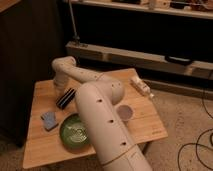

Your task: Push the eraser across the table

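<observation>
The eraser [66,98], a black block with a pale stripe, lies slantwise on the left-middle of the light wooden table [145,125]. My white arm runs from the bottom of the view up over the table and bends back down at the far left. My gripper [60,86] hangs at the arm's end, just behind the eraser's far end and right beside it; whether they touch does not show.
A green bowl [75,131] sits near the table's front, partly behind my arm. A blue-grey pad [49,120] lies left of it. A small cup [123,112] stands right of my arm. A white stick-like object [141,86] lies near the far right edge. A dark cabinet stands at the left.
</observation>
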{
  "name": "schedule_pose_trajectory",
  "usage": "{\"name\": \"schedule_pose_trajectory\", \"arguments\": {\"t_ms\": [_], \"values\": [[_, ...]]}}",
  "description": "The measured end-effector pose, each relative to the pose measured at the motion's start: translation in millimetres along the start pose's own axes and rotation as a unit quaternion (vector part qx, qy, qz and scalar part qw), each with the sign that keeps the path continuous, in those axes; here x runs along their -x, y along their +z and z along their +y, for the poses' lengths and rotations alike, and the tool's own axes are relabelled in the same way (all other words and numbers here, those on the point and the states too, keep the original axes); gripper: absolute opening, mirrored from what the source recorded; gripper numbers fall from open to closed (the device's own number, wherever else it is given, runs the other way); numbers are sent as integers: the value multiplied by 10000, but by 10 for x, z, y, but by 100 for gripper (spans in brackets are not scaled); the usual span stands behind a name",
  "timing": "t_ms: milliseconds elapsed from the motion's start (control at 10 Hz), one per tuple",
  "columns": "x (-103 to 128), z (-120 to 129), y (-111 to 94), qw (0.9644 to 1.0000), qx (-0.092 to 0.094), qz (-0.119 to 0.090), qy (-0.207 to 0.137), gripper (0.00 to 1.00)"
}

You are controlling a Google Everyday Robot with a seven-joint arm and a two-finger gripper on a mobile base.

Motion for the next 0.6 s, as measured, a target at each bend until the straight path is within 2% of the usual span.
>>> {"name": "schedule_pose_trajectory", "arguments": {"t_ms": [300, 600], "values": [[-185, -39, 44, 9999, -7, 166, 22, 0], [-574, -79, -40, 9994, -28, 355, 34, 0]]}}
